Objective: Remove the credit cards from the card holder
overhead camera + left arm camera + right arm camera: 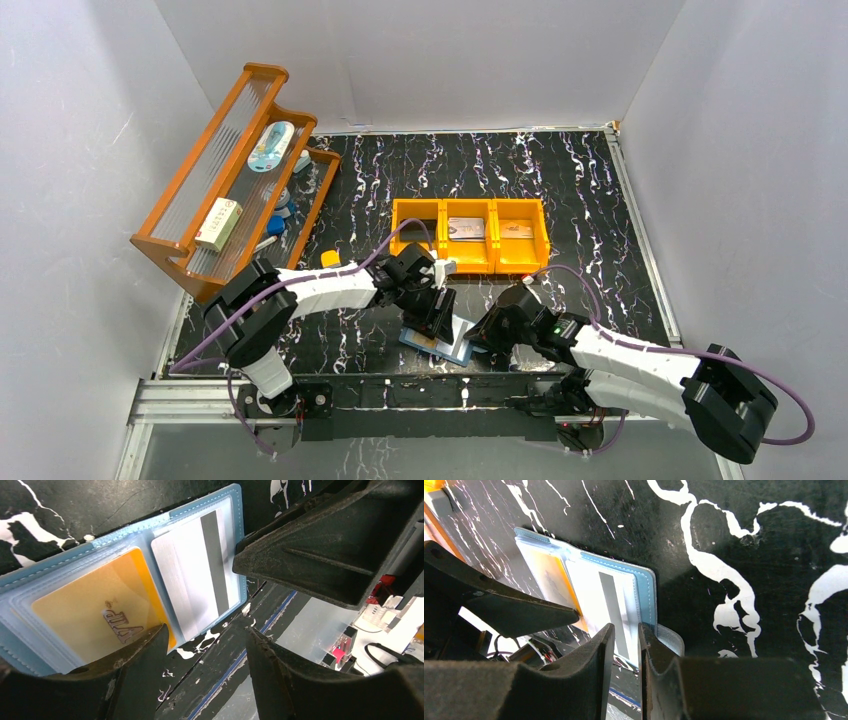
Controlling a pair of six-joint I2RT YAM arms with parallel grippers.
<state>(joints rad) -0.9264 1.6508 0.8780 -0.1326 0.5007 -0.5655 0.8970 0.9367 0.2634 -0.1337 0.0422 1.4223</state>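
the card holder is laid open on the counter at 6 o'clock, close to the near edge. in its clear pockets an orange card is seen and, at 3 o'clock of it in the left wrist view, a grey card with a dark stripe. the left pincer is held released at the holder's 6 o'clock edge, one finger overlapping the orange card's corner. the right pincer is almost clenched at the edge beside the grey card, but whether anything is grasped cannot be told.
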